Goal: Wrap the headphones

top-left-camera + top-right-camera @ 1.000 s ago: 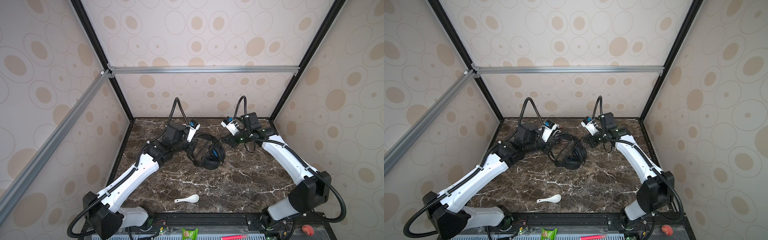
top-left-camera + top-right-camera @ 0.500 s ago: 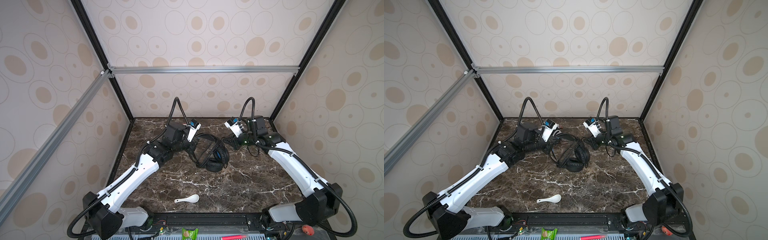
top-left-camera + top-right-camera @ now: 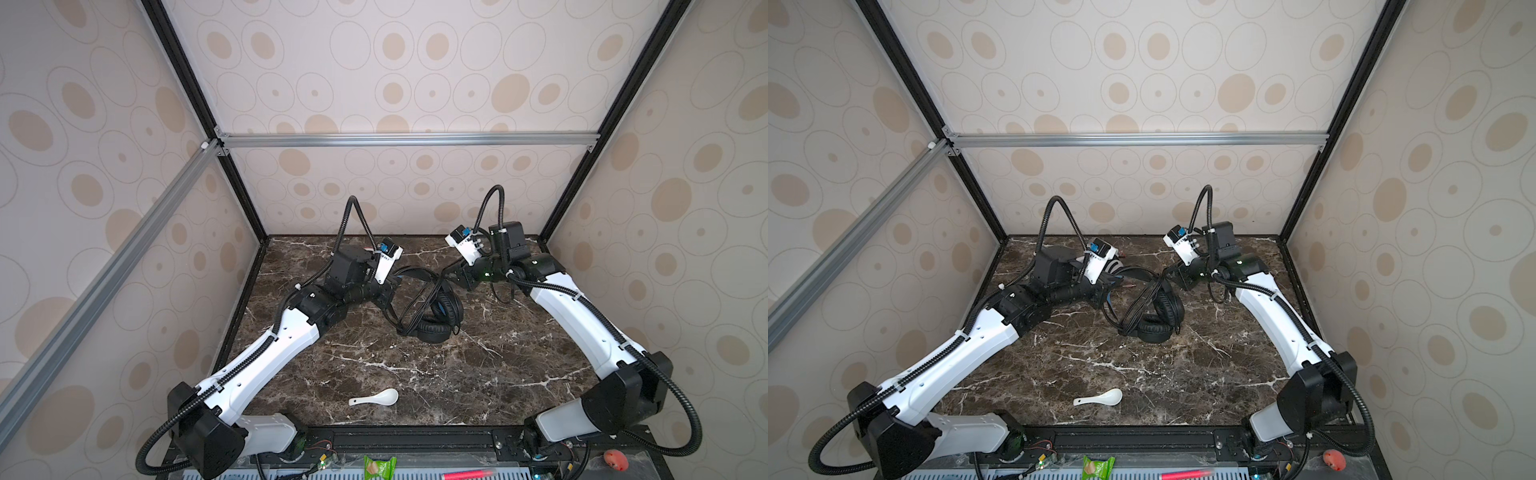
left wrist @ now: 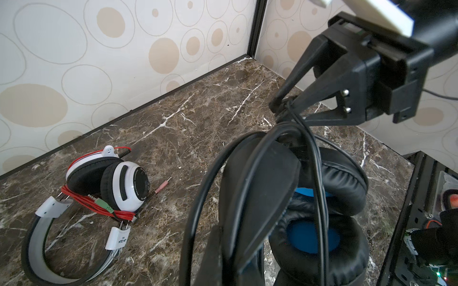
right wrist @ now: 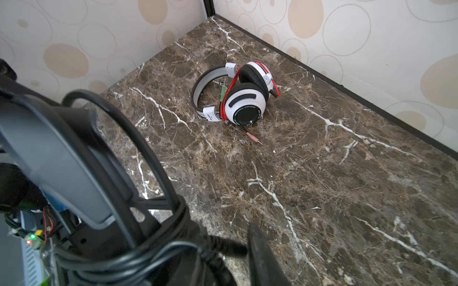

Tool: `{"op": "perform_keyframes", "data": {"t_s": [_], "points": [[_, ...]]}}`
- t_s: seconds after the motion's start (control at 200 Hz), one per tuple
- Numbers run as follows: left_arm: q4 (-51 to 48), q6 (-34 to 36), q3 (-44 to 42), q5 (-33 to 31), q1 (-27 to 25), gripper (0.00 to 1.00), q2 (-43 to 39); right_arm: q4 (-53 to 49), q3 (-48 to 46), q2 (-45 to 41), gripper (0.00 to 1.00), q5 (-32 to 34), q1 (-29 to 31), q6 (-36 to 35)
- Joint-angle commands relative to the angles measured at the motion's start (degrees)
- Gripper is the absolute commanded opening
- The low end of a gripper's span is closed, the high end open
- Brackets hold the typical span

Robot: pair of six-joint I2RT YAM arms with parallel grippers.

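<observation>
Right gripper (image 4: 285,107), slightly parted, seemingly touches the black cord (image 5: 128,268).

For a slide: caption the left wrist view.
Black headphones, cord looped over band; white headphones wrapped in red cord.

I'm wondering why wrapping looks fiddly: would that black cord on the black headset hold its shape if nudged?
Probably not: the black cord hangs in slack loops over the black headset, so it looks floppy. Being thin and smooth, it may slip off the padded band unless held taut.
</observation>
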Motion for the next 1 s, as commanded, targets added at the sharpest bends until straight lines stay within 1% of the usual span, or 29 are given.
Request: {"op": "perform_keyframes", "data": {"t_s": [0.0, 0.255, 0.385, 0.6, 0.69, 0.705, 0.745, 0.805, 0.915, 0.96, 0.995], "points": [[4.79, -1.84, 0.93, 4.00, -0.46, 0.00, -2.29, -0.79, 1.35, 0.19, 0.34, 0.19, -0.30, -0.89], [7.25, -4.06, -0.98, 5.55, 1.28, 0.00, -2.48, -1.05, -1.20, -1.16, 0.46, 2.07, -0.43, -1.52], [7.17, -4.61, -0.95, 6.69, 2.28, 0.00, -2.28, -1.26, -2.54, -1.45, 0.49, 3.26, -0.62, -1.09], [6.99, -5.64, -1.22, 8.25, 4.15, 0.00, -1.70, -0.54, -5.26, -2.66, 0.53, 4.12, -2.74, 0.70], [7.17, -6.57, -1.50, 9.09, 4.83, 0.00, -1.40, -0.38, -6.12, -2.97, 0.56, 4.41, -3.07, 1.63], [7.24, -6.74, -1.48, 9.27, 4.93, 0.00, -1.40, -0.36, -6.26, -3.01, 0.57, 4.41, -4.49, 1.80], [7.32, -7.21, -1.57, 9.71, 5.18, 0.00, -1.19, -0.35, -6.40, -3.02, 0.58, 4.49, -5.14, 2.31], [7.31, -8.08, -1.73, 10.31, 5.49, 0.00, -0.84, -0.61, -6.33, -2.98, 0.62, 5.02, -5.68, 2.64], [7.11, -10.30, -1.72, 10.79, 6.04, 0.00, 0.21, -2.51, -4.45, -1.88, 0.69, 7.91, -6.60, 3.68], [7.07, -12.04, -1.75, 10.81, 6.40, 0.00, 0.78, -3.80, -3.26, -1.16, 0.75, 8.77, -7.17, 4.17], [7.16, -13.60, -1.83, 11.20, 6.46, 0.00, 1.40, -4.72, -2.09, -0.62, 0.77, 10.40, -7.52, 4.84]]}}
